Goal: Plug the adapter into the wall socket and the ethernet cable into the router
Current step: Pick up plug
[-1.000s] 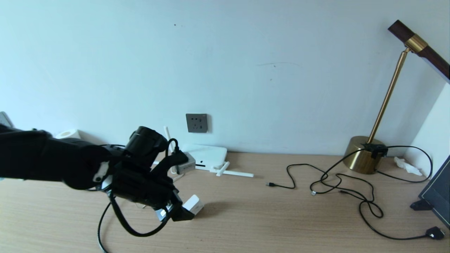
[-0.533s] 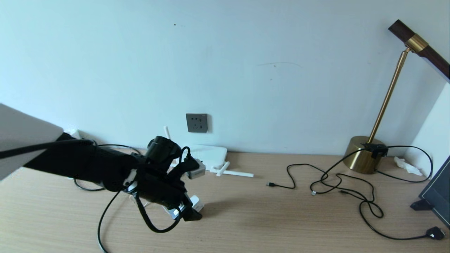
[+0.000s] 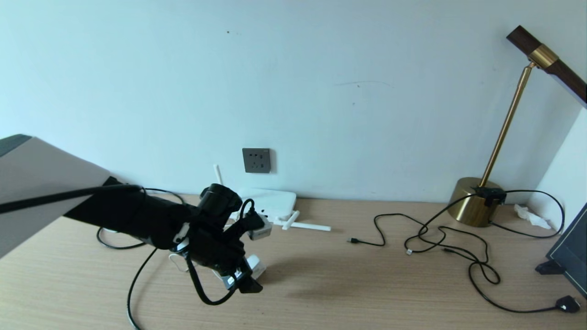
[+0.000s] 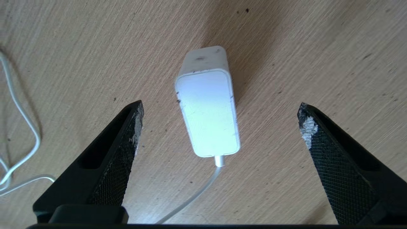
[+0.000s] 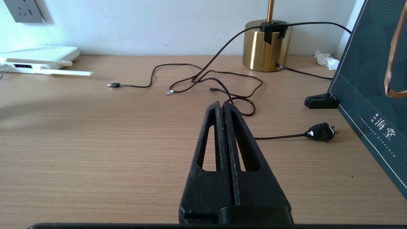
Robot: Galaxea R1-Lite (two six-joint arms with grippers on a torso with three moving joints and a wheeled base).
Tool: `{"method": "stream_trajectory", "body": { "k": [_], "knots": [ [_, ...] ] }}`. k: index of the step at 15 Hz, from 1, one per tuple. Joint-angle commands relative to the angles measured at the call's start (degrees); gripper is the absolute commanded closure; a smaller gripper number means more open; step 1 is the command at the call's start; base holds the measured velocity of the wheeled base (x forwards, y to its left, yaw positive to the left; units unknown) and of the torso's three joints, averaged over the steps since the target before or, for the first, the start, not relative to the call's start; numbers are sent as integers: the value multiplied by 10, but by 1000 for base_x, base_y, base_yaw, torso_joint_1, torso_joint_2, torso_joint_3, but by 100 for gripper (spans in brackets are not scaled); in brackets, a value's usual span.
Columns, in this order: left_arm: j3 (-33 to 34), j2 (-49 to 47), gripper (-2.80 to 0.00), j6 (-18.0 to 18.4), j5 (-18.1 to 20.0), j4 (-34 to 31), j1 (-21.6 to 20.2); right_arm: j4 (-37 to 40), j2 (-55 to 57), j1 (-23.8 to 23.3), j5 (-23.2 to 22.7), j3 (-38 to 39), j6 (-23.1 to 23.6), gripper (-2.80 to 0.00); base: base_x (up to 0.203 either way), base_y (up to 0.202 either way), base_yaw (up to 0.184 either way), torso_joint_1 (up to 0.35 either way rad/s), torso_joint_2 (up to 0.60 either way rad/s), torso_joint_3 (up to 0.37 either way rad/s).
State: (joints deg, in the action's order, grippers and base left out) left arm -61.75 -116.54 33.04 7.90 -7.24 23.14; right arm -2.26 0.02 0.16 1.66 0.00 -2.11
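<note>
Left gripper [image 4: 219, 119] poised over the adapter [image 4: 208, 109], fingers spread wide, touching nothing.
The adapter lies on the desk [image 3: 367, 284], its white cord [image 4: 19, 114] looped beside; wall socket [image 3: 256, 160] above router [image 3: 270, 204]; right gripper [image 5: 222, 106] clenched, idle, near thin black cables [image 5: 222, 82].

The left gripper [image 4: 219, 117] is hanging wide open over the adapter [image 4: 207, 105], which is lying untouched on the wooden bench [image 4: 318, 47].

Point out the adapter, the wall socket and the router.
adapter [image 4: 208, 109]: left wrist view, middle of its top face.
wall socket [image 3: 256, 160]: head view, centre of the plate.
router [image 3: 270, 201]: head view, bare top of the casing.
</note>
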Motion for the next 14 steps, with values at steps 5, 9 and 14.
{"method": "stream_trajectory", "body": {
  "k": [5,9,14],
  "knots": [
    [-16,-16,-280,12,-8,-4,-6,0,0,0,0,6,0,0,0,0,0,0,0,0],
    [-38,-22,-280,11,-25,-33,-5,0,0,0,0,6,0,0,0,0,0,0,0,0],
    [-47,-28,-280,11,-38,-32,-1,0,1,0,0,6,0,0,0,0,0,0,0,0]
  ]
}}
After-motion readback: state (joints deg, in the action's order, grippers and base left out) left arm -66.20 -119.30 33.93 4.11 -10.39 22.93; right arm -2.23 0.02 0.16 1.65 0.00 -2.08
